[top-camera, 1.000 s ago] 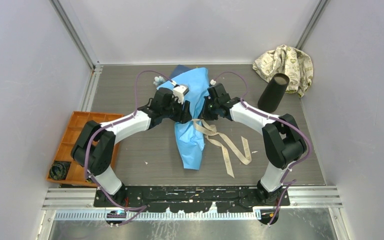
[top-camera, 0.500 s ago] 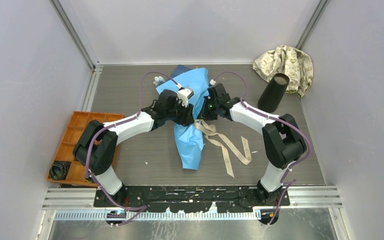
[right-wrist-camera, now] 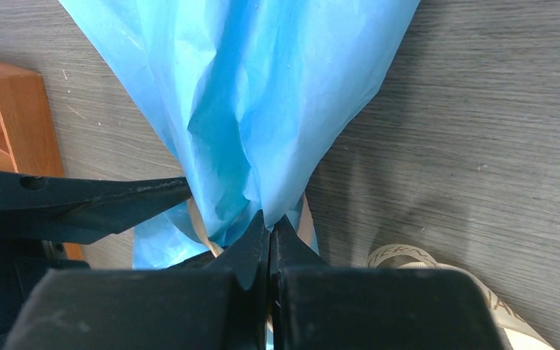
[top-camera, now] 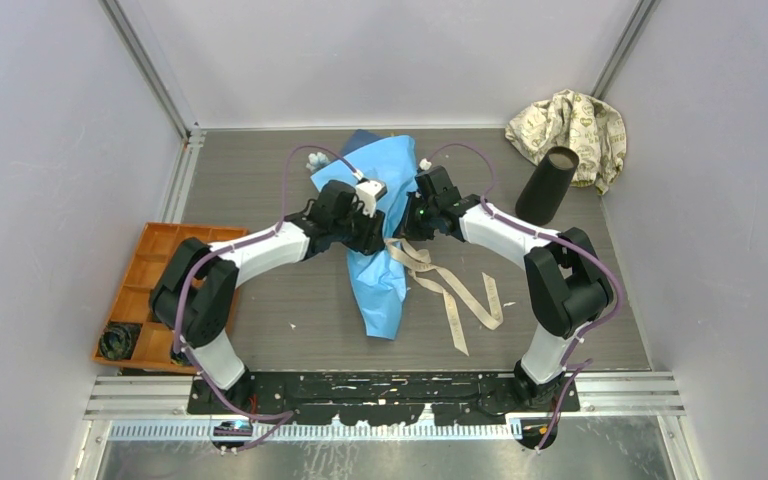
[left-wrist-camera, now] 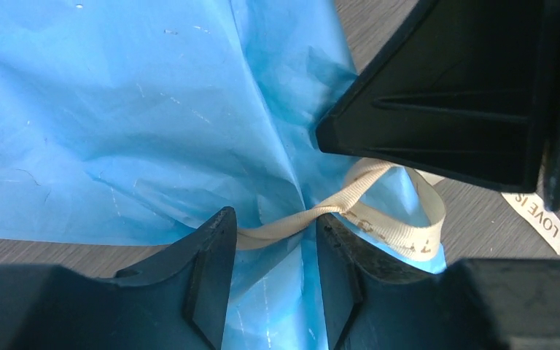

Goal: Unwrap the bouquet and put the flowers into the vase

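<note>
Bouquet position: the bouquet (top-camera: pixel 380 275) lies flat mid-table (top-camera: pixel 270 300), between the two arms.
Long axis: runs from near to far, leaning slightly right at the near end.
Pointing: the wide, flared paper end faces the far wall and the narrow tail points toward the arm bases.
Flowers: only a few pale blooms (top-camera: pixel 316 158) peek out at the far left edge of the wrap. The stems are hidden inside the blue paper.
Ribbon: the cream ribbon (left-wrist-camera: pixel 368 219) is around the pinched neck, and its loose tails trail right across the table.
Left gripper: the left gripper (left-wrist-camera: pixel 270 219) stands partly open. Its fingers (left-wrist-camera: pixel 208 281) straddle the neck and a ribbon strand crosses the gap. Whether they press the paper is unclear.
Right gripper: the right gripper (right-wrist-camera: pixel 270 224) has its jaws closed tip to tip, right at the neck. It has caught the blue paper.
Vase: the vase (top-camera: pixel 547 185) stands well to the right, just in front of the beige patterned cloth (top-camera: pixel 575 120).
Tray: the orange tray (top-camera: pixel 155 265) is at the left edge, partly covered by the left arm.
</note>
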Motion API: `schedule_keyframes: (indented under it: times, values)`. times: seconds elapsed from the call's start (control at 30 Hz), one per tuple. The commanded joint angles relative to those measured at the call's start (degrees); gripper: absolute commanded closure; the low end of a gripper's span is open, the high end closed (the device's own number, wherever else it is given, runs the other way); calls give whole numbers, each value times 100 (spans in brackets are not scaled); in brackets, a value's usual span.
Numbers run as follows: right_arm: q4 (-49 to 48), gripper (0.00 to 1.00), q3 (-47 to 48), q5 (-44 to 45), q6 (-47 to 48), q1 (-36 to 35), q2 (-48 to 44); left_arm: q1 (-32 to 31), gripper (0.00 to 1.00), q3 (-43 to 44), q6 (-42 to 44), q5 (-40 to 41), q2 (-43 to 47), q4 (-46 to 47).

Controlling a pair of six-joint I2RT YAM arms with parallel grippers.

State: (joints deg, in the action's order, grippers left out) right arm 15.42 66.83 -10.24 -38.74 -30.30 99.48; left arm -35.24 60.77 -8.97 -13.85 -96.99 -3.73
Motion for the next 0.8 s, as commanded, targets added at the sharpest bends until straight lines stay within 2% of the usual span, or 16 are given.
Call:
schedule_keyframes:
  times: [0.0, 0.2, 0.27, 0.33, 0.43, 0.5, 0.67, 0.77]
  values:
    - [-304, 99, 88, -136, -90, -32, -147, -41, 57, 341, -26, 43, -222, 112]
    - [-330, 97, 55, -145, -124, -31, -47, -125, 81, 491, -473, 207, -207, 495]
    - [-332, 94, 56, -137, -125, -36, -2, -140, 86, 401, -612, 315, -22, 593]
    - [-332, 86, 71, -136, -112, -36, 36, -143, 89, 222, -720, 418, 226, 704]
    - [-299, 70, 159, -136, -83, -34, 164, -145, 92, -30, -770, 565, 632, 716]
    - [-294, 64, 239, -144, -94, -35, 307, -147, 94, -167, -773, 646, 857, 684]
    - [-333, 63, 444, -137, -155, -32, 569, -144, 95, -410, -837, 796, 1085, 571]
    - [-333, 67, 549, -88, -164, -30, 677, -141, 95, -491, -878, 982, 1152, 535]
